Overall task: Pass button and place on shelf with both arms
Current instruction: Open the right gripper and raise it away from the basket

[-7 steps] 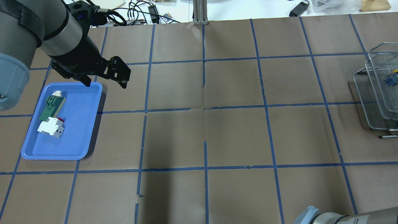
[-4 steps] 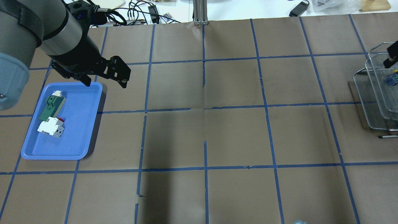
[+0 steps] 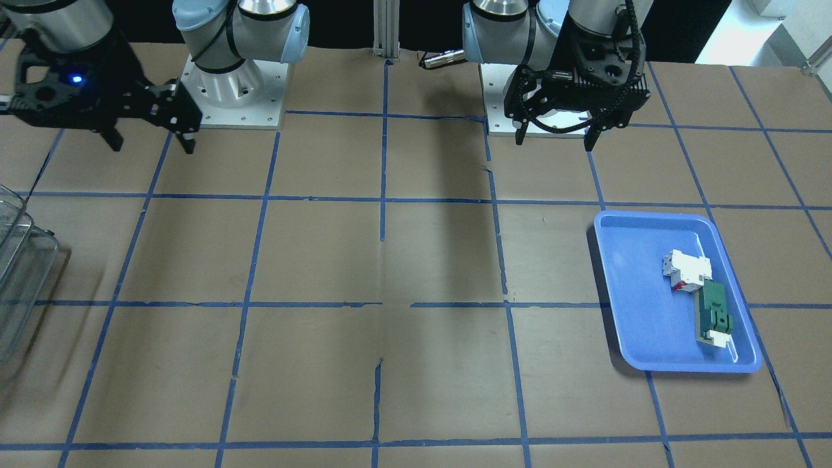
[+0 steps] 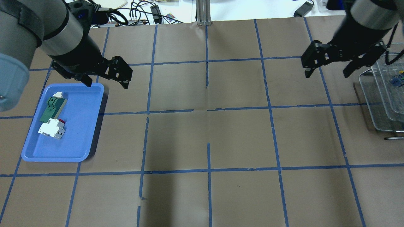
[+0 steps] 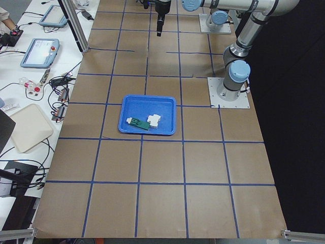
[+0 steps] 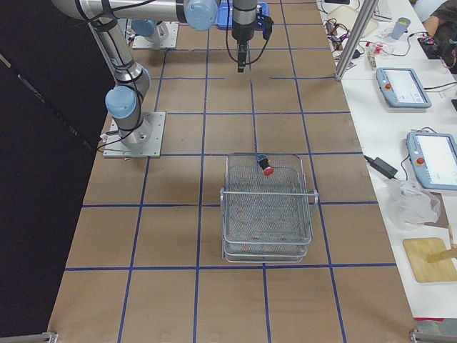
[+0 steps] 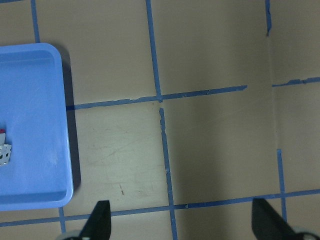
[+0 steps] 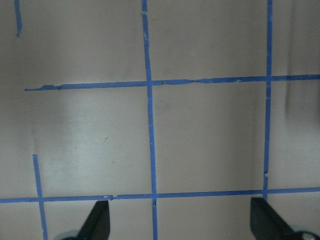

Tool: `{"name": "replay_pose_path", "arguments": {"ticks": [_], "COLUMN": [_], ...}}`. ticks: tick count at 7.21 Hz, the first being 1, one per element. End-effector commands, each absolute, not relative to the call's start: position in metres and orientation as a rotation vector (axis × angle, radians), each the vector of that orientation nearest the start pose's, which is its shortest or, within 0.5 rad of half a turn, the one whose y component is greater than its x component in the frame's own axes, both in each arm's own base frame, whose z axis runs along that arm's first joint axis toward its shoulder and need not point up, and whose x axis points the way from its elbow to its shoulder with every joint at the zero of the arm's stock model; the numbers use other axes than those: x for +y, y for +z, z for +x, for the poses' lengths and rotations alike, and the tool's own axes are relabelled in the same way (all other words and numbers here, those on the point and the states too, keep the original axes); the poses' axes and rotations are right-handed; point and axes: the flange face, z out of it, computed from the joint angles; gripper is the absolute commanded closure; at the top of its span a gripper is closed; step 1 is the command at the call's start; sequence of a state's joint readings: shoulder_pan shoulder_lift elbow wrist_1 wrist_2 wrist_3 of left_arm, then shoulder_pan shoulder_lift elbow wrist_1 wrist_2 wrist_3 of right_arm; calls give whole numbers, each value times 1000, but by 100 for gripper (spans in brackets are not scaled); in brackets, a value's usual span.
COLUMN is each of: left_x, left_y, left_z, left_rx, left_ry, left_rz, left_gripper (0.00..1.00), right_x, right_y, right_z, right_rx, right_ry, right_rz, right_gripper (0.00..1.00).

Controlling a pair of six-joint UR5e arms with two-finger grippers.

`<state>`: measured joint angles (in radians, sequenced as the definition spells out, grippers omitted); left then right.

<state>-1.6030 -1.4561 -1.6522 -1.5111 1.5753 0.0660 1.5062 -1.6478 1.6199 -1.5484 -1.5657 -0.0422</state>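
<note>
Right pincer (image 4: 327,75) has swung into the overhead frame's upper right, clear of the shelf (image 6: 268,214). Button (image 6: 265,166) lies in the top tray, at its upper end in the right-side view. Risk: it rolls if that pincer brushes the shelf. Both pincers are spread wide, empty, touching nothing; left pincer (image 4: 107,85) hovers beside the blue tray (image 4: 82,132).

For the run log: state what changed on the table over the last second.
The right gripper came into the overhead view from over the shelf and moved leftward in that view, away from it; it is open and empty. The button stayed in the shelf's top tray. The left gripper stayed open at the far corner of the blue tray.
</note>
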Motion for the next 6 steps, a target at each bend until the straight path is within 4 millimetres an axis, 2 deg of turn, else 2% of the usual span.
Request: {"name": "replay_pose_path", "arguments": {"ticks": [1,2,6], "left_x": [-448,-448,-448], "left_y": [507,507,507], "left_z": [-147,-147,-147], "left_rx": [3127,3128,3129], "left_ry": [-142,-144,-142], "left_rz": [153,153,153], "left_gripper": [0,0,0], "right_x": [-441,-430,-426], "right_y": [493,482,481], "right_z": [135,132,128], "right_rx": [3135,3138,3132], "right_ry": [2,31,48], "right_rz": [10,22,39], "right_gripper": [0,0,0]}}
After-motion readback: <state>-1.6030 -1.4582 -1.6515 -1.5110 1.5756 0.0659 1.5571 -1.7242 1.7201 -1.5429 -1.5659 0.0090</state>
